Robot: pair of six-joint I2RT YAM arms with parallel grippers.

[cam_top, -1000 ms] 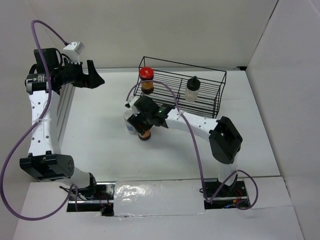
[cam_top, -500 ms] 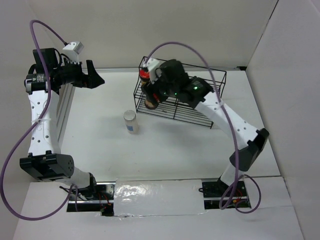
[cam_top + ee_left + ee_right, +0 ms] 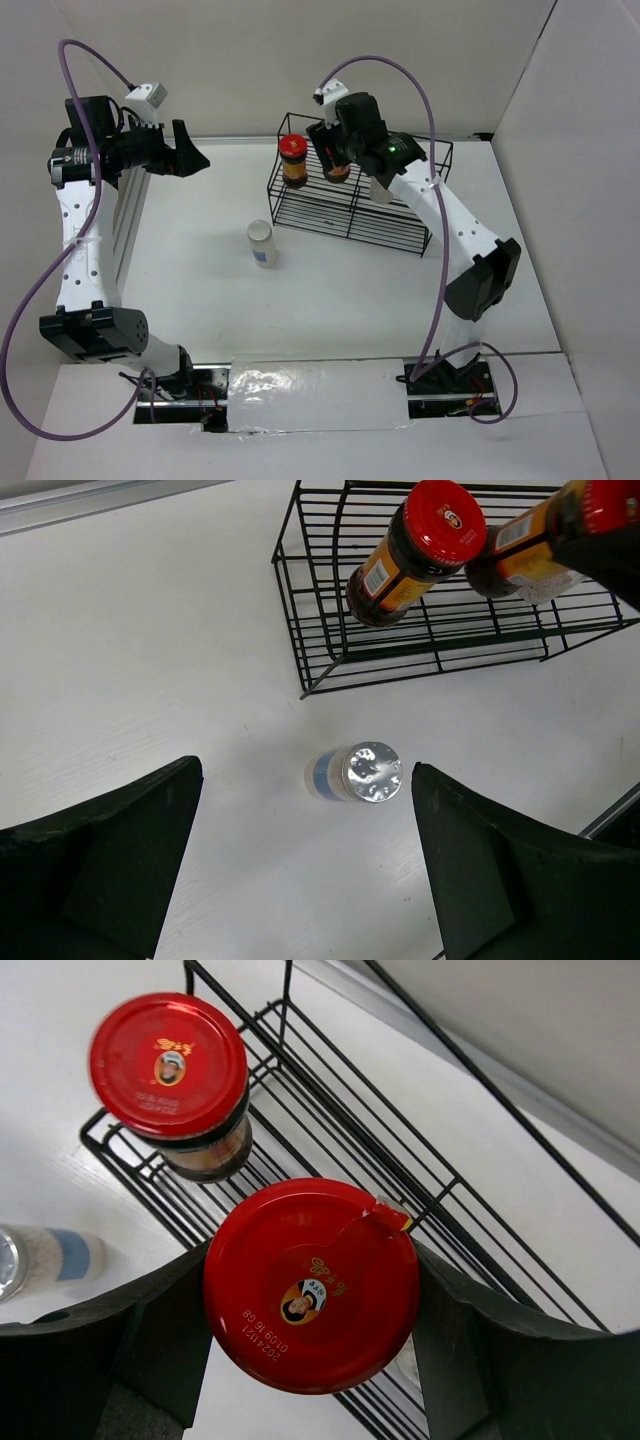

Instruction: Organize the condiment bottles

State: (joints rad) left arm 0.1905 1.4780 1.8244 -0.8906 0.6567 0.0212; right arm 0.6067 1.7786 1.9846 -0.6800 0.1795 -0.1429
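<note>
now the right fingers (image 3: 150, 1340) are closed on a red-capped jar (image 3: 311, 1285), gripped below the cap with its long axis roughly upright. it is held within the rack (image 3: 352, 216), just at 3 o'clock of the racked jar (image 3: 293, 160), close but apart. whether its base meets the wires cannot be told. the pale jar (image 3: 260, 243) stands on the bench (image 3: 200, 280) at 7 o'clock of the rack, about equally far from either arm. the left fingers (image 3: 100, 860) are spread open and empty.

Black wire rack (image 3: 335, 213) on white table (image 3: 200, 285)
</note>
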